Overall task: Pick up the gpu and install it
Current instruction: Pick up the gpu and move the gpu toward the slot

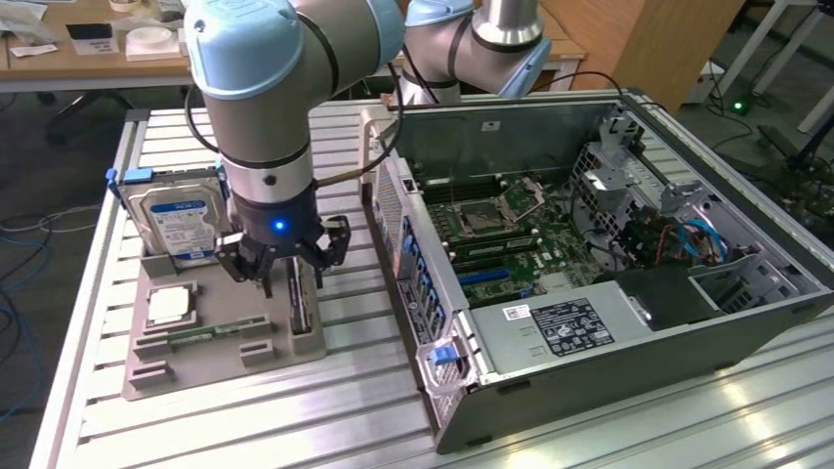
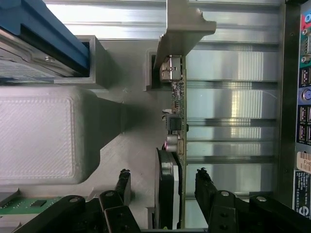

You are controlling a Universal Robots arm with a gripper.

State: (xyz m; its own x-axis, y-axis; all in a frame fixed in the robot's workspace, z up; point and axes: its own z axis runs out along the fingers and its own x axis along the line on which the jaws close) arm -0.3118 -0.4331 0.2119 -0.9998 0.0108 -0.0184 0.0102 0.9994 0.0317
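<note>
End effector [image 2: 164, 180] spread wide and empty, fingers either side of the upright gpu [image 2: 177, 116], touching nothing

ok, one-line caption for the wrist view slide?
Open claw straddling the gpu standing edge-on in its grey holder, computer case alongside.

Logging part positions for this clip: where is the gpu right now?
The gpu stands on edge in the grey holder, on the exterior view's left beside the open computer case, with the open fingers straddling it from above.
</note>
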